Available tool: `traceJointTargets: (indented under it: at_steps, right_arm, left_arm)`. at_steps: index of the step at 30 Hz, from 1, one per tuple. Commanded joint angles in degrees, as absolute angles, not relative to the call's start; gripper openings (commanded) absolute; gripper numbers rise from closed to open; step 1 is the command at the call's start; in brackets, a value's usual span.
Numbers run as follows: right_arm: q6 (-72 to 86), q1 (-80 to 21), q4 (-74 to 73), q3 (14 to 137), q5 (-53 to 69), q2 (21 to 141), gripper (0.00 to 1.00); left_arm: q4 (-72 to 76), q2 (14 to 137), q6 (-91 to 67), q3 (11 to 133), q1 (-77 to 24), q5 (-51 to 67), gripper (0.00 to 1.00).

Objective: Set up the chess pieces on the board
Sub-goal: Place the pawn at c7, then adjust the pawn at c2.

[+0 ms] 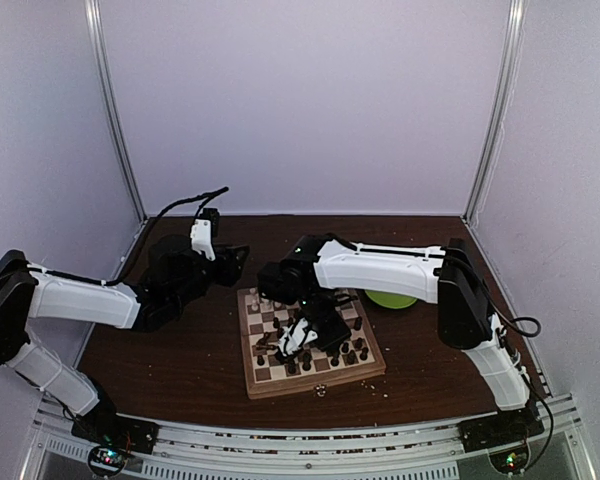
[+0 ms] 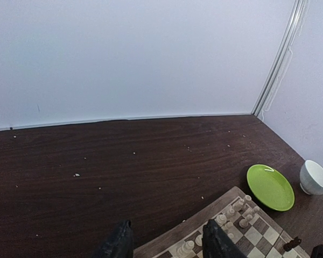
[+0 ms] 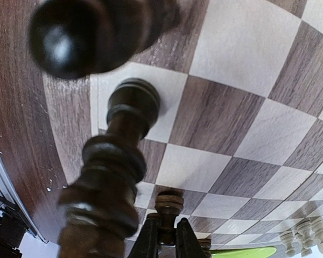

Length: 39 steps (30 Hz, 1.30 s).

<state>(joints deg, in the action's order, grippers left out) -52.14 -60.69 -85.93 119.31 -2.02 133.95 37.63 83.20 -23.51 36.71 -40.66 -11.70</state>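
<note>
The dark tabletop [image 1: 180, 360] carries the board [image 1: 325, 381], which lies near the middle and is turned slightly askew to the near edge. The right arm is stretched leftward across it, so that the right fingers [image 3: 151, 243] are brought low over the near half of the board. They are drawn almost together and clamped on a dark piece [image 3: 169, 203]. The left fingers [image 2: 118, 244] are held off the board's far-left corner, spread wide with nothing between them, presumably kept back so that the working arm has room. A green plate [image 2: 270, 187] is seen just beyond the far-right corner, with a white bowl [image 2: 315, 177] to its right. Pale pieces [image 2: 220, 219] are gathered along the far rows and dark pieces [image 1: 352, 350] along the near rows, as a set-up requires. The long axis of the held piece is kept in line with the fingers, roughly square to the board, with a wide turned end pointed toward the squares. This hold is judged to allow the piece to be stood upright among its neighbours, two of which stand close beside it.
</note>
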Motion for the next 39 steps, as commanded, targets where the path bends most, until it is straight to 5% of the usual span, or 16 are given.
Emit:
traceJointTargets:
  at_steps: [1,13,30,39]
  right_arm:
    - [-51.44,-60.15,-85.92,118.61,-3.77,134.47,0.09]
    - [-51.23,-60.03,-85.00,118.65,-2.44,133.79,0.25]
    - [-51.94,-53.34,-84.08,124.58,3.32,125.57,0.35]
    - [-41.91,-45.64,-64.86,125.01,13.87,125.11,0.33]
  left_arm:
    - [40.78,83.48,-23.38,36.30,-40.69,-11.07,0.45]
    - [40.80,83.72,-23.54,36.39,-40.70,-10.81,0.45]
    - [40.74,84.63,-23.55,36.91,-40.69,-10.38,0.45]
    - [40.99,84.66,-23.73,36.77,-40.75,-10.58,0.45]
